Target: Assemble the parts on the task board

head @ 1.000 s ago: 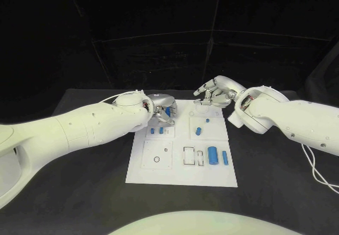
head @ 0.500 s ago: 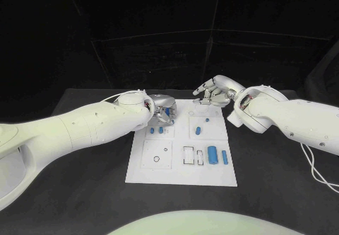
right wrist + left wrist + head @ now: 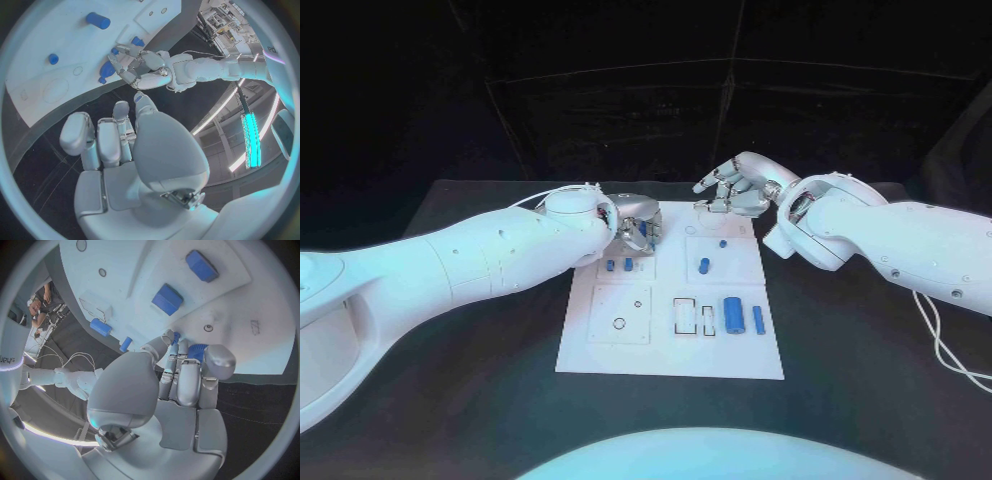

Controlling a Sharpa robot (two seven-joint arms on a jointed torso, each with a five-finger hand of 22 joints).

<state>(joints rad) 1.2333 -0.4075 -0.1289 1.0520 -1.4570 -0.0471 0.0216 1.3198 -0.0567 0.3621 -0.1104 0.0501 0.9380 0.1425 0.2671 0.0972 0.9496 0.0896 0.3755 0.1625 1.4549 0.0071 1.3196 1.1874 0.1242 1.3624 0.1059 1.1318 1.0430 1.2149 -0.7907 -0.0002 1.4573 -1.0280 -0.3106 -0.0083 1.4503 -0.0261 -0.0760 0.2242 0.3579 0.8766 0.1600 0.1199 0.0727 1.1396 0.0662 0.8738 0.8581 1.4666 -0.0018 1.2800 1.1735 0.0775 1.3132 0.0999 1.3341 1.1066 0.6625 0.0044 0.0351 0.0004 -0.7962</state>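
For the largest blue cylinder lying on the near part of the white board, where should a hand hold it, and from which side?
Probably at its middle, coming from above, fingers on its two long sides. The blue cylinder lies flat on the task board, pointing away from the robot. A thinner blue part lies close on its right, so fingers there need care.

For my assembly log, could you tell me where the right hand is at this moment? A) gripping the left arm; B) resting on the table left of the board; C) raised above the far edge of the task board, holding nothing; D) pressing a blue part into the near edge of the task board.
C: the right hand sits above the far edge of the task board, fingers apart and empty, while the left hand works at a blue part.
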